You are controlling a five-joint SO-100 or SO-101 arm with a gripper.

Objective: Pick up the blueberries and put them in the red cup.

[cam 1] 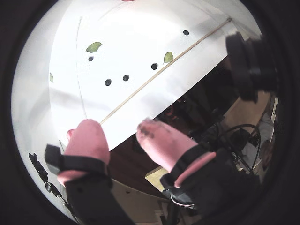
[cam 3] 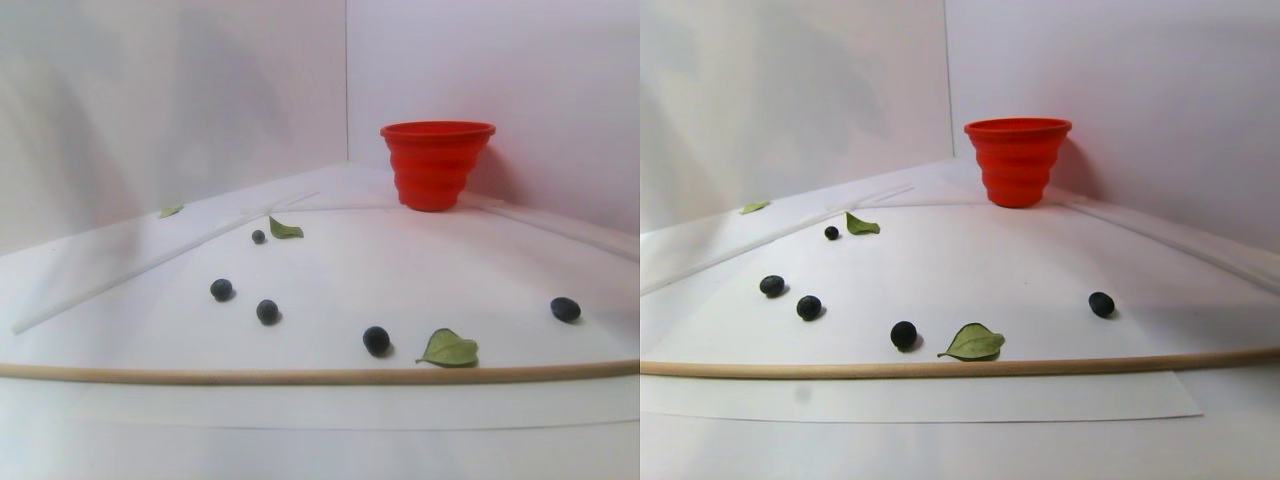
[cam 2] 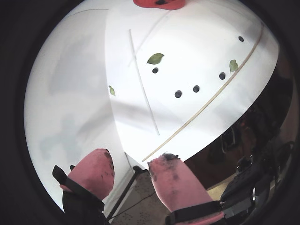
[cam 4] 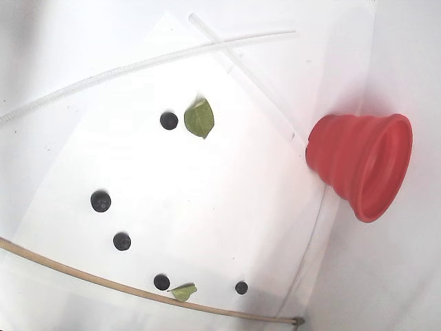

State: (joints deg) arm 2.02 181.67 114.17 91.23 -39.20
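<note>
**Operator:** I have the hand (cam 2: 129, 171) hanging above the near edge of the worktop (cam 4: 227, 193), its pink fingers (cam 2: 96, 171) spread wide with nothing between them. All five blueberries lie loose on the white sheet, none in the red cup (cam 4: 362, 165) yet, so I judge the first pick is the step in hand.

**Spotter:** Read them to me left to right in the stereo pair's left half.

**Operator:** First a pair near each other, one blueberry (cam 3: 221, 289) and its neighbour (cam 3: 267, 311). Behind them sits the small far blueberry (cam 3: 258, 236), just beside a green leaf (cam 3: 285, 229). Then the front blueberry (cam 3: 376, 340), close to a second leaf (cam 3: 449, 348) and near the wooden dowel (cam 3: 300, 376). Last, off on its own, the right-hand blueberry (cam 3: 565, 309). The cup stands upright at the back, against the white wall, well apart from all of them.

**Spotter:** Which one would you take?

**Operator:** I think one of the left pair, since no leaf crowds it. I'd centre it between the fingers in a wrist view, come straight down, and close gently; these berries look round enough to roll or squash. I'd steer clear of the front one for now, because a leaf could get pinched with it. Then lift high enough to clear the cup's flared rim before letting go.
</note>
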